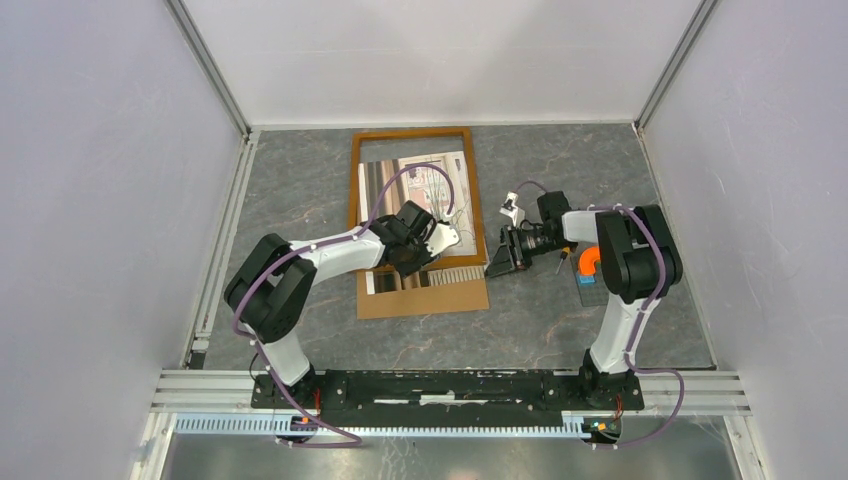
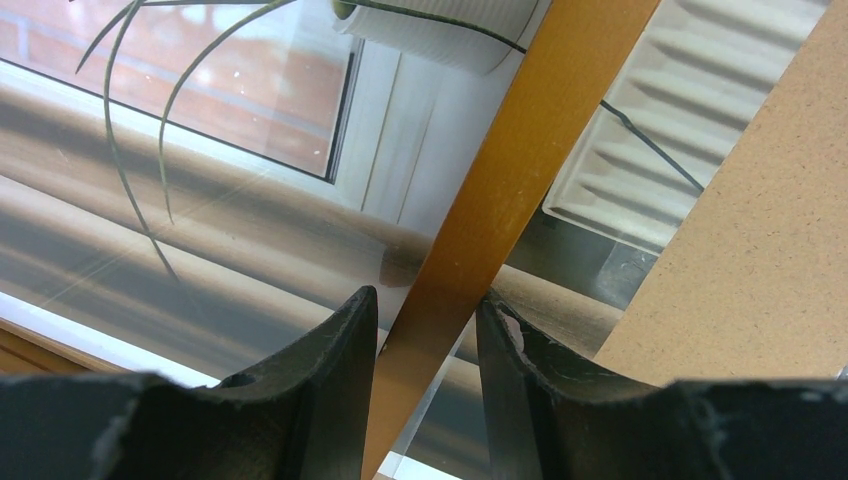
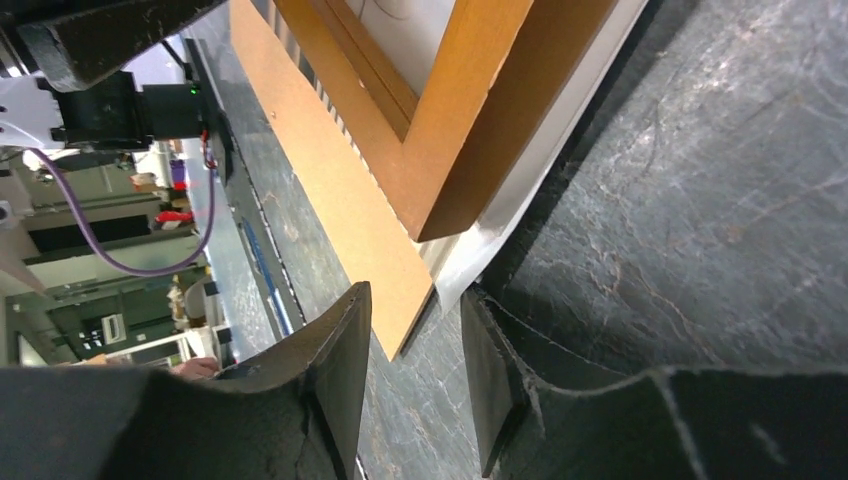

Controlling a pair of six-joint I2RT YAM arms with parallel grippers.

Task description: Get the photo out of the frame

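Observation:
The frame (image 1: 412, 133), a narrow orange-brown moulding, lies at the middle back of the table. The photo (image 1: 420, 175) of a window and a spiky plant shows inside it. A brown fibreboard back panel (image 1: 420, 300) sticks out past its near edge. My left gripper (image 1: 445, 240) sits over the middle of the frame's near rail. In the left wrist view its jaws (image 2: 428, 295) stand part open over the frame's rail (image 2: 500, 180), above the photo (image 2: 200, 200). My right gripper (image 1: 498, 265) is at the frame's near right corner. There its jaws (image 3: 415, 290) stand open, with the panel's corner (image 3: 400, 320) and a pale sheet corner (image 3: 470, 270) just ahead of the tips.
An orange and blue object (image 1: 590, 262) on a small grey baseplate (image 1: 592, 292) stands right beside the right arm's elbow. White walls enclose the table on the left, back and right. An aluminium rail (image 1: 225, 230) runs along the left edge.

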